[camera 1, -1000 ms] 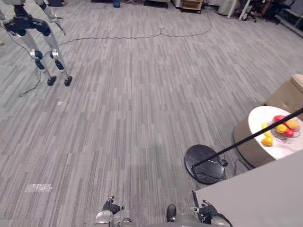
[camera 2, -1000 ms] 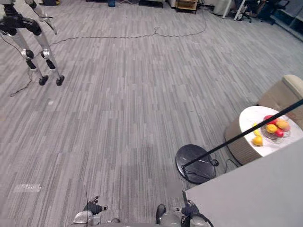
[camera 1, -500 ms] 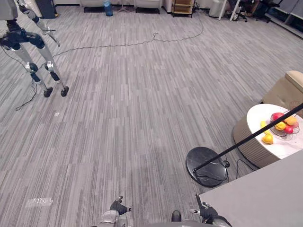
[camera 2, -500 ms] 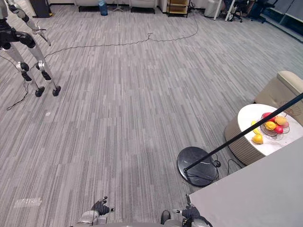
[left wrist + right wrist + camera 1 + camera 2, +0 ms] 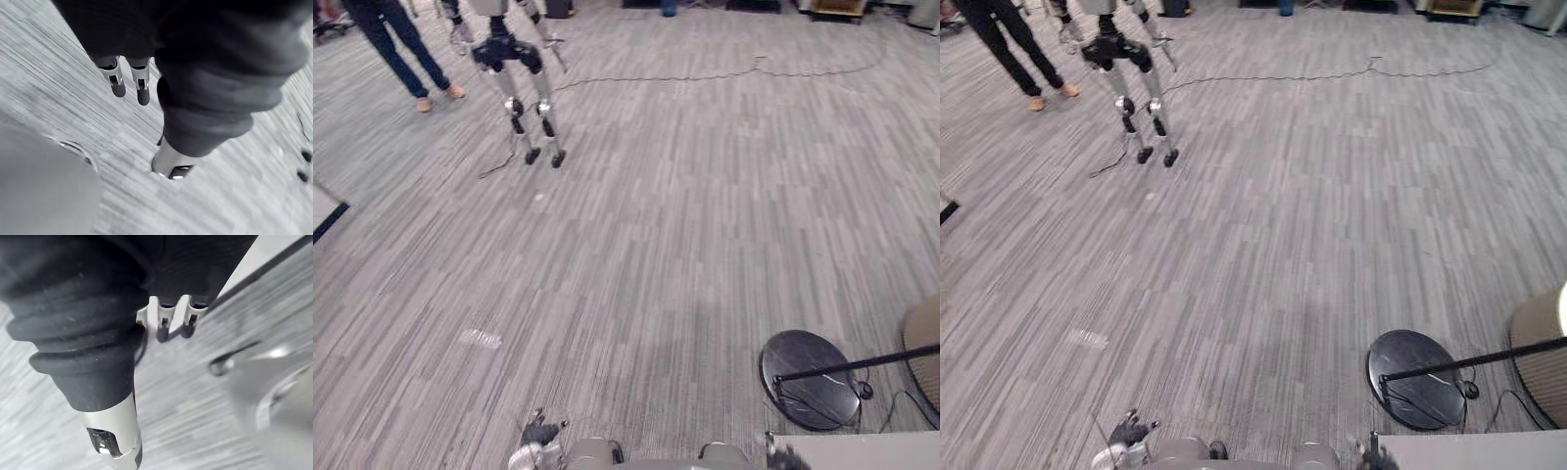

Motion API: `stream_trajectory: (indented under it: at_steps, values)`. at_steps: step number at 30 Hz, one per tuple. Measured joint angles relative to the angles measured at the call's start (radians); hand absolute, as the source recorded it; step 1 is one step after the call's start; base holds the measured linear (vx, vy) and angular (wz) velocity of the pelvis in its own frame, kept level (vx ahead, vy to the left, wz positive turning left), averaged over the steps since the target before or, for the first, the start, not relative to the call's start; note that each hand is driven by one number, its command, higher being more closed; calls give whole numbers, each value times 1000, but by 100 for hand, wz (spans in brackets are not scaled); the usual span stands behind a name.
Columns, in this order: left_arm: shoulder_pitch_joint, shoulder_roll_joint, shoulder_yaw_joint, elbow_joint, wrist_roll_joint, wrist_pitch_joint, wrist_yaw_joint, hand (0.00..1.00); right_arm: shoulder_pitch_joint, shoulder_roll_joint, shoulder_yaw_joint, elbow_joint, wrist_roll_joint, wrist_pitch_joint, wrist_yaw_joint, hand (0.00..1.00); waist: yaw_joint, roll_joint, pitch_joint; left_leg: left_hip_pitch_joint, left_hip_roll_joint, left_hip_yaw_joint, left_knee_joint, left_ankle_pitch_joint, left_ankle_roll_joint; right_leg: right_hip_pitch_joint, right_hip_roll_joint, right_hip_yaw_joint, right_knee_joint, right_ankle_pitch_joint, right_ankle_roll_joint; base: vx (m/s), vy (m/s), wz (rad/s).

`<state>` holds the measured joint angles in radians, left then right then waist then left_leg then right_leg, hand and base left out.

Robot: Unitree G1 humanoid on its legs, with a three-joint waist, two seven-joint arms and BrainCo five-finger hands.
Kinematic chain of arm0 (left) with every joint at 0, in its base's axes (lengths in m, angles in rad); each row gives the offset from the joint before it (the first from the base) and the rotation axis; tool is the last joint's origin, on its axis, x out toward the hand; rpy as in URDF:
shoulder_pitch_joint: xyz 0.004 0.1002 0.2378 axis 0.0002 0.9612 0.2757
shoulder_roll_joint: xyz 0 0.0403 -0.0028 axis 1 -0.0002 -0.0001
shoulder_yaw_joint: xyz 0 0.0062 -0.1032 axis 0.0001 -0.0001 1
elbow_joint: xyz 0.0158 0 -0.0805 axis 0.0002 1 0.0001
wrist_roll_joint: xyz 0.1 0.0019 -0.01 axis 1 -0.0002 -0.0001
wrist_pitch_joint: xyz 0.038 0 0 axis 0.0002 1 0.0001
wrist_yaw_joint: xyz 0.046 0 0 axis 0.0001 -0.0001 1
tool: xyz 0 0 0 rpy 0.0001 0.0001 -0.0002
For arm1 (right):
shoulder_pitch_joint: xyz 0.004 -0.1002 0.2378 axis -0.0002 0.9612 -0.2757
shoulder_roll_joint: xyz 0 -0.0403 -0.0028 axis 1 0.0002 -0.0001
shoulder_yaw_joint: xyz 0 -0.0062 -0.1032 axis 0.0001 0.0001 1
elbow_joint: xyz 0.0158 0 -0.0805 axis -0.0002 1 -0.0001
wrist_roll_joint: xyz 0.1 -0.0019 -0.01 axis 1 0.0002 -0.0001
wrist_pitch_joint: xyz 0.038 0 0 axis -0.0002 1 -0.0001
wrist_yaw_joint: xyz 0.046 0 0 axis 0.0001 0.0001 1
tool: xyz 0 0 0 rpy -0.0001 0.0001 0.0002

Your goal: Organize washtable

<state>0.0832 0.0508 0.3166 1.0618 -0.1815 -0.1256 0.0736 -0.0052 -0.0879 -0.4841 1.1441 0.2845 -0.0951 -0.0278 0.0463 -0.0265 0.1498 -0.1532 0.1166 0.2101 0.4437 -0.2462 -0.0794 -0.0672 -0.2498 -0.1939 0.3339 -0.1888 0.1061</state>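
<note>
- Left hand (image 5: 142,89) low over carpet floor (image 5: 685,225), fingers loose, empty
- Right hand (image 5: 161,325) relaxed too, holding nothing
- Pale tabletop corner (image 5: 871,453), possibly the washtable, beside right hand, near black round stand base (image 5: 810,379)

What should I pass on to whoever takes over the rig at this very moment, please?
Left hand: open, fingers relaxed, holding nothing, hanging low over the carpet.
Right hand: open, fingers relaxed, holding nothing, by a grey tabletop corner.
Things: the head camera looks across open floor, with another robot and a person's legs far left and a black stand base near right.
Done: nothing that shows.
Left: find the washtable, then organize it.
</note>
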Motion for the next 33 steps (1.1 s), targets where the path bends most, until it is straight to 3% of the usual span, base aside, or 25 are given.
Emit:
stream_trajectory:
  at_steps: [1, 3, 6, 8, 9, 11, 12, 13, 15, 18, 20, 21, 22, 25, 27, 32, 33]
  values:
    - [18, 9, 0, 1, 0, -1, 6, 0, -31, -22, 38, 0, -1, -17, -9, 0, 7, 0, 3, -12, 47, -47, -15, 4, -6, 24, -13, -1, -11, -3, 23, -72, 143, 30]
    - [42, 10, 6, 13, -2, 6, 17, 0, -40, -40, 74, -1, -4, -35, -16, 0, 21, -4, 9, -16, 72, -36, 16, 37, -46, 49, -34, 17, -12, -24, 69, -41, 269, 18]
    - [59, 14, 27, 17, -2, 6, 31, 0, -56, -25, 95, 24, -13, -32, -17, 0, 28, -20, 3, -66, 38, 1, 122, -46, 14, 66, -51, 70, -87, -11, 104, 103, 362, 1]
    - [57, 23, 28, 18, 2, 8, 35, 0, -57, -4, 97, 38, -20, -32, -17, 0, 29, -35, -7, -104, 21, 32, 189, -99, 37, 67, -76, 94, -157, 72, 119, 125, 361, -36]
    - [50, 24, 22, 20, 10, 8, 35, 0, -57, 9, 96, 49, -20, -31, -18, 0, 33, -32, -11, -111, 13, 57, 205, -121, 58, 60, -86, 120, -181, 124, 107, 143, 401, -61]
    - [34, 33, -8, 38, 32, 10, 36, 0, -45, 35, 98, 51, -14, -19, -18, 0, 48, -16, -29, -104, 10, 117, 173, -119, 72, -4, -94, 150, -170, 196, 9, 152, 390, -78]
    - [23, 34, -17, 35, 37, 10, 36, 0, -38, 53, 101, 51, -5, -7, -16, 0, 50, -16, -37, -82, 3, 153, 129, -106, 92, -42, -98, 169, -128, 212, -14, 168, 343, -73]
    - [14, 44, -33, 26, 37, 9, 37, 0, -30, 67, 101, 51, 3, -6, -15, 0, 46, 3, -33, -51, -7, 179, 81, -92, 104, -66, -80, 169, -84, 201, -4, 137, 261, -58]
    - [13, 56, -41, 12, 38, 6, 35, 0, -27, 70, 102, 43, 7, -9, -13, 0, 43, 5, -37, 0, -28, 206, 0, -65, 110, -69, -50, 173, -59, 176, 25, 105, 139, -45]
    - [4, 76, -39, -6, 39, 0, 32, 0, -34, 74, 122, 40, 25, -11, -11, 0, 24, 17, -35, 74, -37, 246, -130, -15, 118, -73, 76, 155, -73, 115, 47, 87, 63, -48]
    - [5, 75, -27, -4, 47, 1, 18, 0, -28, 77, 132, 41, 28, -11, -9, 0, 23, 14, -36, 130, -37, 270, -207, 18, 112, -73, 207, 190, -157, 114, 26, 77, -67, -40]
    - [5, 72, -24, -4, 48, 1, 15, 0, -22, 77, 130, 41, 28, -12, -8, 0, 21, 10, -36, 140, -41, 270, -215, 19, 110, -68, 232, 197, -190, 130, -15, 89, -106, -16]
    - [6, 48, 2, 0, 58, 4, 14, 0, -7, 65, 113, 42, 26, -11, -9, 0, 22, 14, -38, 159, -43, 257, -226, 24, 104, -40, 239, 199, -210, 148, -60, 88, -87, -9]
    - [16, -22, 52, 13, 76, 12, 8, 0, 24, 54, 79, 44, 20, -12, -10, 0, 22, 24, -38, 192, -45, 204, -251, 42, 74, 2, 247, 195, -232, 145, -70, 118, -116, -2]
    - [15, -26, 71, 13, 76, 12, -3, 0, 39, 53, 65, 46, 16, -12, -11, 0, 23, 24, -38, 203, -46, 189, -266, 61, 56, 14, 248, 185, -234, 141, -76, 92, -105, 20]
    - [16, -39, 84, 10, 64, 9, -7, 0, 37, 40, 60, 45, -3, -13, -11, 0, 31, 26, -38, 167, -34, 138, -148, 67, 51, 35, 242, 193, -233, 134, -86, 38, -80, -1]
    - [15, -42, 84, 10, 55, 9, -6, 0, 37, 40, 62, 42, -3, -14, -10, 0, 48, 30, -39, 161, -34, 118, -127, 67, 51, 37, 242, 206, -235, 134, -87, -19, -33, -32]
